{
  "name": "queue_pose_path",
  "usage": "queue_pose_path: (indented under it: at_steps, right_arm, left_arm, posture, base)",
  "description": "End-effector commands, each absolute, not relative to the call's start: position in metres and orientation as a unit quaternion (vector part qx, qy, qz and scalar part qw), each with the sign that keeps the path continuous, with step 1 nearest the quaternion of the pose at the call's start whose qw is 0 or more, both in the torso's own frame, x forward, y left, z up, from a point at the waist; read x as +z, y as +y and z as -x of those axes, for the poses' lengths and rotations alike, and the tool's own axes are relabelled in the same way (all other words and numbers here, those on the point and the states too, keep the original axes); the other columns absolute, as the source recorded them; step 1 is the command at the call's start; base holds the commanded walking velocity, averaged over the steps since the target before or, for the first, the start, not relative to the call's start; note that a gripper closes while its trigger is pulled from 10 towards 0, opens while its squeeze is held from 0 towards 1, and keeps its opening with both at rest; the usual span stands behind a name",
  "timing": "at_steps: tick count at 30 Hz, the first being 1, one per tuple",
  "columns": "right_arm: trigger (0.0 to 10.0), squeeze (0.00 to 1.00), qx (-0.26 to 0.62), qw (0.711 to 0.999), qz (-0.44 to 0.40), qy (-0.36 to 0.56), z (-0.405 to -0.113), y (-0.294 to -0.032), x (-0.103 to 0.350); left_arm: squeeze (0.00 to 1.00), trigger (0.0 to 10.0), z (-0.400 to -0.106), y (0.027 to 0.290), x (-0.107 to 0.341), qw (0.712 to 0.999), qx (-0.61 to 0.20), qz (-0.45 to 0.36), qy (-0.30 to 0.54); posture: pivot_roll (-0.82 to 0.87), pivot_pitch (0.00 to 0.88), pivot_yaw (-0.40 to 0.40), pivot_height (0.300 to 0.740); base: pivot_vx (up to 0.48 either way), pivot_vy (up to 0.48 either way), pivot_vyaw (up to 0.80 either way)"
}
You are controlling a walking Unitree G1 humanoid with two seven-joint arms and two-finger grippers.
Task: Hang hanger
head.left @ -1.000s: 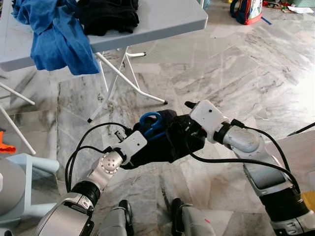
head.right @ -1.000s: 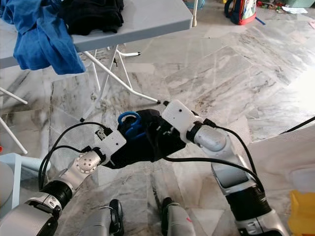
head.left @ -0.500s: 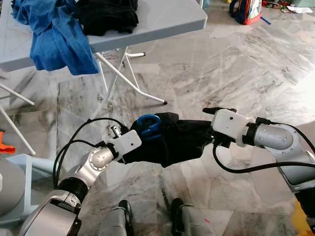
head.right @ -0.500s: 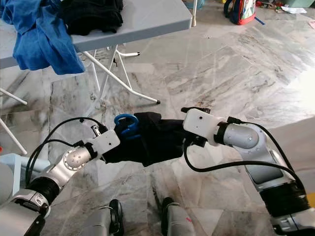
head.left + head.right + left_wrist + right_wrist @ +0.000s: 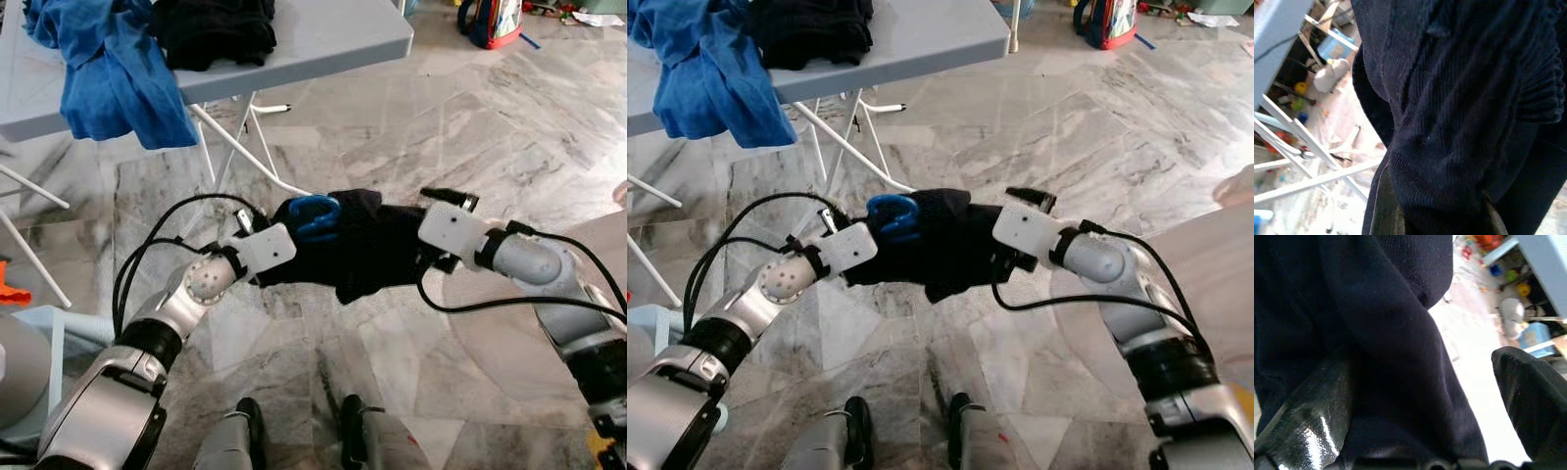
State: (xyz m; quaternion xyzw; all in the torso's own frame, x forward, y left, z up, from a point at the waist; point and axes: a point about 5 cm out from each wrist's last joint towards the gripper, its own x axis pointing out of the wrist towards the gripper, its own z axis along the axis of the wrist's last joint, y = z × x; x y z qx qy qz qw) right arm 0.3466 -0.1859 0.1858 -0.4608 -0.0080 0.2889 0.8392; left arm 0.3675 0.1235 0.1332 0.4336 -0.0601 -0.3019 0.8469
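Marble floor (image 5: pixel 490 127) underfoot, grey veined. Nearest the body, both arms reach forward and carry a dark garment (image 5: pixel 377 245) stretched between them above the floor. Left gripper (image 5: pixel 277 257) is at the garment's left end; the left wrist view shows dark knit fabric (image 5: pixel 1459 122) draped over the fingers, so clamped or just under it, cannot tell. Blue hanger hook (image 5: pixel 315 215) pokes up from the cloth just beside that gripper; rest of the hanger is hidden inside the garment. Right gripper (image 5: pixel 431 257) is at the other end; right wrist view shows its fingers (image 5: pixel 1308 406) apart, cloth (image 5: pixel 1396 333) lying over one, the other clear of it.

Step judged: carrying the garment on its hanger toward somewhere to hang it; no rail visible. To do it well: keep the hook upright and free of fabric, keep both ends level, avoid pulling the cloth off the hanger.

Further back, folding table (image 5: pixel 323 44) with blue cloth (image 5: pixel 113 69) draping over its edge and black clothes (image 5: pixel 216 29) on top. Far corner, a bag (image 5: pixel 495 20).
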Motion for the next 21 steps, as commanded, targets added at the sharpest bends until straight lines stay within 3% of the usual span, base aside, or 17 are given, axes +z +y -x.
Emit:
queue_pose_path:
  at_steps: [1, 9, 10, 11, 12, 13, 14, 21]
  right_arm:
    - [10.0, 1.0, 0.281, 0.841, 0.462, -0.004, -0.348, -0.187, 0.182]
    - [10.0, 1.0, 0.294, 0.835, 0.465, -0.009, -0.354, -0.181, 0.182]
    - [3.1, 0.97, 0.306, 0.832, 0.462, -0.005, -0.354, -0.18, 0.181]
    - [0.0, 0.54, 0.317, 0.827, 0.464, 0.0, -0.355, -0.179, 0.179]
    - [0.0, 0.54, 0.321, 0.825, 0.466, 0.001, -0.354, -0.178, 0.179]
    - [0.0, 0.11, 0.325, 0.823, 0.466, 0.004, -0.354, -0.178, 0.178]
    - [0.0, 0.0, 0.33, 0.821, 0.466, 0.006, -0.355, -0.178, 0.177]
    - [0.0, 0.0, 0.379, 0.795, 0.47, 0.055, -0.356, -0.172, 0.16]
  left_arm:
    - [0.0, 0.4, -0.37, 0.116, 0.142, 0.843, -0.302, -0.438, -0.081]
    - [0.0, 0.5, -0.377, 0.105, 0.154, 0.829, -0.304, -0.458, -0.099]
    - [0.0, 0.5, -0.376, 0.102, 0.155, 0.824, -0.31, -0.462, -0.106]
    - [0.0, 0.7, -0.376, 0.099, 0.156, 0.821, -0.314, -0.463, -0.111]
    - [0.0, 0.7, -0.376, 0.098, 0.157, 0.82, -0.316, -0.464, -0.114]
    - [0.0, 0.7, -0.375, 0.097, 0.157, 0.818, -0.318, -0.465, -0.116]
    - [0.0, 0.7, -0.375, 0.095, 0.157, 0.816, -0.322, -0.466, -0.119]
    - [0.0, 0.9, -0.371, 0.089, 0.154, 0.802, -0.34, -0.474, -0.131]
  posture:
    - [-0.16, 0.298, -0.004, 0.74]
    - [-0.16, 0.305, 0.001, 0.74]
    - [-0.16, 0.304, 0.001, 0.74]
    - [-0.16, 0.305, 0.001, 0.74]
    - [-0.16, 0.305, 0.001, 0.74]
    - [-0.16, 0.305, 0.001, 0.74]
    - [-0.16, 0.304, 0.001, 0.74]
    - [-0.16, 0.304, 0.001, 0.74]
  base:
    - [0.0, 0.0, 0.0]
    - [0.0, 0.0, 0.0]
    - [0.0, 0.0, 0.0]
    - [0.0, 0.0, 0.0]
    - [0.0, 0.0, 0.0]
    - [0.0, 0.0, 0.0]
    - [0.0, 0.0, 0.0]
    - [0.0, 0.0, 0.0]
